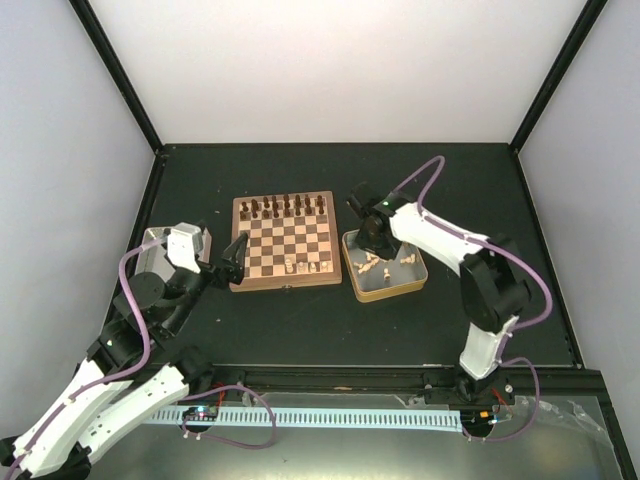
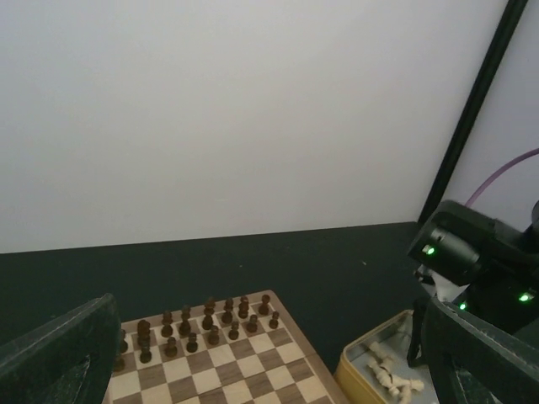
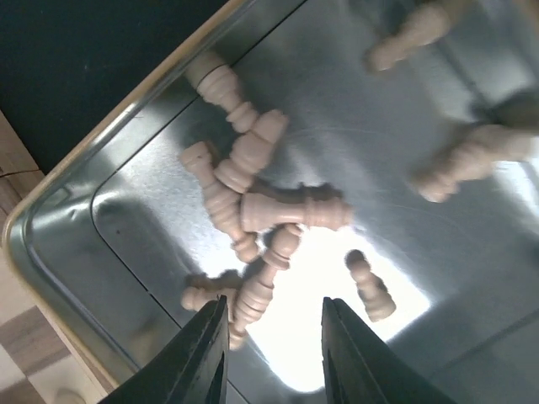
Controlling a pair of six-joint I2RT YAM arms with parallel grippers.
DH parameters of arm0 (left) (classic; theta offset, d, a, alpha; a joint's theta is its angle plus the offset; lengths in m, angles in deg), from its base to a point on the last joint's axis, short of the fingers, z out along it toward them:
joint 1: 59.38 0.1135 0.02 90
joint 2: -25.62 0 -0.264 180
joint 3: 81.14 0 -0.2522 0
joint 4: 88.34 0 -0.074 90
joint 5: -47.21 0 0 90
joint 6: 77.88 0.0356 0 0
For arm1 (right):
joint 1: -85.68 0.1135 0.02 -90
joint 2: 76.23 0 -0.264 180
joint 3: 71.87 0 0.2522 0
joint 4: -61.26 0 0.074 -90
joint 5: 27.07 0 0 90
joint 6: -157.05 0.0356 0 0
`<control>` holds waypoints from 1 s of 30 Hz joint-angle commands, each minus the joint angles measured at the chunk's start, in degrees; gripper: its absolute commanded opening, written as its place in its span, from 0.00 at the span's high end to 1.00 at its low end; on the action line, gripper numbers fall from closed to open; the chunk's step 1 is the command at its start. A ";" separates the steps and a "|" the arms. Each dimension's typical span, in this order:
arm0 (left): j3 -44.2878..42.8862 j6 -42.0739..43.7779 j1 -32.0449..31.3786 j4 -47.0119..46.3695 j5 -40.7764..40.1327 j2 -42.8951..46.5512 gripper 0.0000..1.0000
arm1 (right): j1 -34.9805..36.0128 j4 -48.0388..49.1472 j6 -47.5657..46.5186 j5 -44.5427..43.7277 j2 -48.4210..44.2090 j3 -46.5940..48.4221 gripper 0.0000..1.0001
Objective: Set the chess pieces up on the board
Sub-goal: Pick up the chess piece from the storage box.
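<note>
The board (image 1: 285,243) lies mid-table, dark brown chessmen (image 1: 285,207) on its far rows and about four pale chess pieces (image 1: 291,266) near its front edge. Several more pale pieces (image 3: 253,202) lie heaped in the gold-rimmed tin (image 3: 50,219), right of the board (image 1: 384,268). My right gripper (image 3: 274,305) is open and empty, low over the tin, one lying piece (image 3: 257,290) just beyond its left finger (image 3: 206,353); it also shows in the top view (image 1: 372,243). My left gripper (image 1: 236,256) is open and empty at the board's left edge, its fingers (image 2: 59,353) wide apart.
A second metal tin (image 1: 158,245) sits at the left, partly under my left arm. The left wrist view shows the board (image 2: 244,370), dark chessmen (image 2: 202,324), the tin (image 2: 358,370) and my right arm (image 2: 472,252). Dark posts and white walls ring the table.
</note>
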 commanded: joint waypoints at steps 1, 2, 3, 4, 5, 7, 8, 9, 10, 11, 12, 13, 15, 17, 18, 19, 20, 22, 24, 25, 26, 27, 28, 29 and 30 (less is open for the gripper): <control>0.49 -2.70 0.47 -0.87 4.67 0.41 0.01 | 0.27 0.81 0.26 -5.34 -10.65 -5.32 0.67; 0.34 -3.09 0.49 -0.55 5.15 0.14 0.01 | 0.29 1.86 -0.39 -5.32 -12.72 -7.01 0.67; 0.07 -3.50 0.47 0.02 5.69 -0.09 0.01 | 0.28 2.99 -1.46 -4.99 -14.44 -8.30 0.67; 0.09 -3.92 0.49 0.38 6.22 -0.17 0.01 | 0.31 3.98 -2.31 -4.78 -16.24 -9.35 0.67; -0.03 -4.54 0.41 0.81 6.66 -0.24 0.01 | 0.26 5.27 -3.39 -4.34 -17.64 -10.26 0.66; -0.03 -5.49 0.48 1.76 7.42 -0.02 0.01 | 0.30 7.93 -5.58 -4.17 -19.74 -11.70 0.66; 0.06 -5.70 0.47 1.91 7.74 0.21 0.01 | 0.28 8.62 -6.15 -4.22 -20.23 -12.05 0.64; 0.08 -6.14 0.49 2.33 7.70 0.25 0.01 | 0.26 9.36 -6.94 -4.14 -20.33 -12.10 0.63; 0.20 -6.49 0.49 2.61 7.77 0.37 0.01 | 0.24 10.02 -7.59 -3.98 -20.20 -12.18 0.61; 0.16 -6.56 0.49 2.78 7.71 0.43 0.01 | 0.27 10.96 -7.83 -3.96 -19.85 -12.43 0.56; 0.10 -6.57 0.45 3.17 7.35 0.52 0.01 | 0.28 12.27 -8.38 -3.77 -19.31 -12.84 0.52; -0.10 -6.87 0.48 3.86 6.77 0.56 0.01 | 0.29 14.34 -9.17 -3.02 -18.70 -13.22 0.49; -0.62 -7.49 0.49 5.50 6.24 0.74 0.01 | 0.27 17.25 -10.89 -1.82 -17.22 -14.11 0.48; -0.38 -8.49 0.46 6.43 6.40 0.98 0.01 | 0.30 17.81 -11.13 -1.15 -15.78 -14.65 0.47; -0.05 -9.33 0.46 6.56 6.52 1.19 0.01 | 0.23 17.69 -11.18 -0.72 -15.34 -15.19 0.47; 0.81 -9.83 0.48 6.12 6.80 1.41 0.01 | 0.24 18.35 -11.12 -0.21 -15.25 -16.39 0.47; 1.79 -10.40 0.49 5.37 7.08 1.78 0.01 | 0.28 19.60 -11.11 0.94 -15.35 -18.07 0.48; 3.81 -11.71 0.48 3.41 8.08 2.04 0.01 | 0.27 21.33 -12.00 2.27 -14.98 -19.82 0.49; 6.08 -12.93 0.48 0.76 9.63 1.84 0.01 | 0.29 21.09 -12.61 1.96 -13.60 -19.78 0.50; 6.98 -13.40 0.49 -0.50 10.20 1.54 0.01 | 0.23 20.86 -13.23 2.27 -12.69 -19.13 0.50; 8.19 -13.69 0.49 -1.92 10.78 1.16 0.01 | 0.28 20.64 -13.95 2.96 -11.84 -18.57 0.51; 8.84 -14.29 0.49 -2.86 10.66 0.64 0.01 | 0.31 19.91 -14.13 3.11 -10.84 -17.70 0.52; 9.28 -14.80 0.48 -3.79 10.46 0.05 0.01 | 0.28 19.35 -14.14 3.00 -9.98 -17.28 0.53; 9.73 -14.97 0.49 -4.76 10.36 -0.48 0.01 | 0.27 19.18 -13.95 3.14 -9.42 -17.36 0.55; 10.02 -15.06 0.49 -5.85 10.32 -1.17 0.01 | 0.23 19.07 -13.81 3.14 -8.96 -17.54 0.56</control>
